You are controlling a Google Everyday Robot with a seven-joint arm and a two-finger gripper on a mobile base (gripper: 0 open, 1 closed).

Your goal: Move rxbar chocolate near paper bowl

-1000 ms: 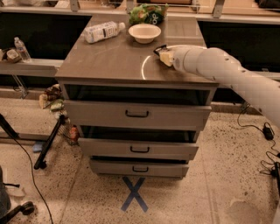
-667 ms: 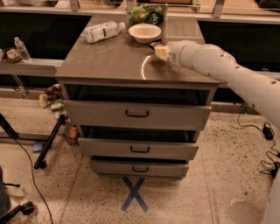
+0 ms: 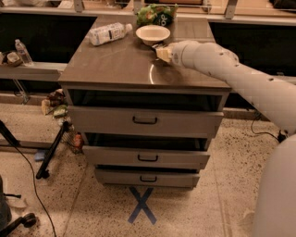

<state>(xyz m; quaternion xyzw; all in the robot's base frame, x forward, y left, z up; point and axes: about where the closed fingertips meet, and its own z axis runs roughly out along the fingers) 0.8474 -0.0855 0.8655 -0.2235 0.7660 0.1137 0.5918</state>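
The cream-white paper bowl [image 3: 152,34] sits on the back of the brown cabinet top [image 3: 115,65]. My gripper [image 3: 161,51] reaches in from the right at the end of the white arm [image 3: 231,69], just in front of and right of the bowl, low over the top. A small dark sliver at the gripper's tip, by the bowl's near rim, may be the rxbar chocolate [image 3: 157,46]; most of it is hidden by the gripper.
A clear plastic bottle with a white label [image 3: 108,34] lies on its side at the back left of the top. A green chip bag [image 3: 156,14] lies behind the bowl. The cabinet has three drawers [image 3: 145,120] slightly open. A blue X [image 3: 142,204] marks the floor.
The gripper has moved left and toward the back of the top, from the right side to just beside the paper bowl.
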